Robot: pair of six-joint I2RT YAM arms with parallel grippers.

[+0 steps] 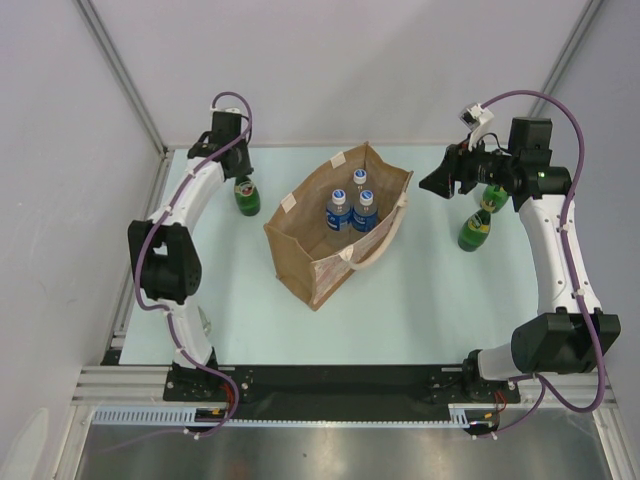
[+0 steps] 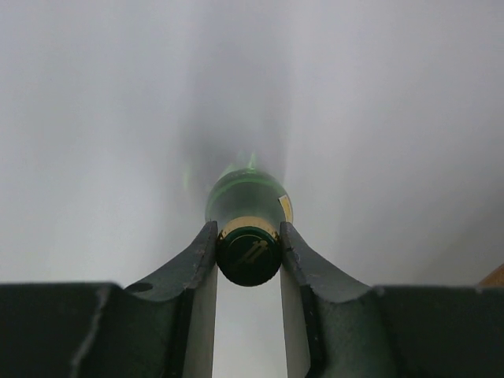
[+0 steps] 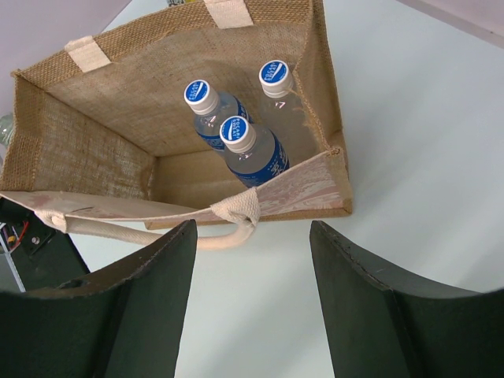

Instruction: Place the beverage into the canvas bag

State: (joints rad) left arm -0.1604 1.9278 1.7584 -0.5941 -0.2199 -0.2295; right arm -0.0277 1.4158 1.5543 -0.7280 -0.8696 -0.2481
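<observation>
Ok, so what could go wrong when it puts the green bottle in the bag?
The left hand grips the green bottle only at its cap, so it might swing or slip once lifted. The canvas bag already holds three water bottles, so the green one could bump them going in.

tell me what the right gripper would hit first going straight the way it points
Probably the canvas bag: the open right gripper aims at its near wall and cream handle, before the blue-capped bottles inside. Depth is unclear.
</observation>
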